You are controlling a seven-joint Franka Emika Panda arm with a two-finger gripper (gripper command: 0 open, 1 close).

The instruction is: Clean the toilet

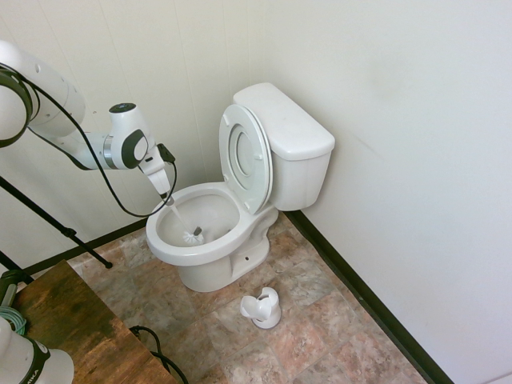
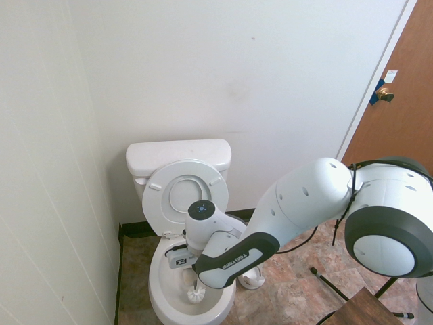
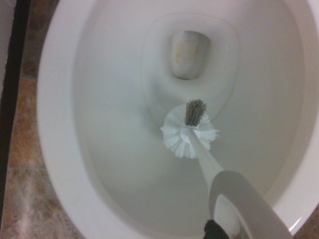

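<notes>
First exterior view: The toilet stands against the back wall, close to the corner, with its seat and lid raised and leaning on the tank. The arm enters from the picture's left. The gripper points down over the bowl's near-left rim, its jaws closed on the handle of a white brush. The brush head rests inside the bowl, toward its front. A small white brush holder stands on the tiled floor, in front of the toilet and apart from its base. A wooden table corner lies farther from the toilet, at the lower left. A dark baseboard runs along the wall beside the toilet.

Second exterior view: The toilet is seen from the front, tank against the wall. The arm crosses in from the right and covers the bowl's right rim and part of the brush holder. The gripper itself is partly visible below the wrist body. The brush reaches down into the bowl. A brown door stands well to the right of the toilet.

Wrist view: The bowl fills the frame. The brush bristles sit on the bowl's inner slope just beside the drain opening. The white handle runs from the head to the lower edge. Floor tile shows outside the rim.
</notes>
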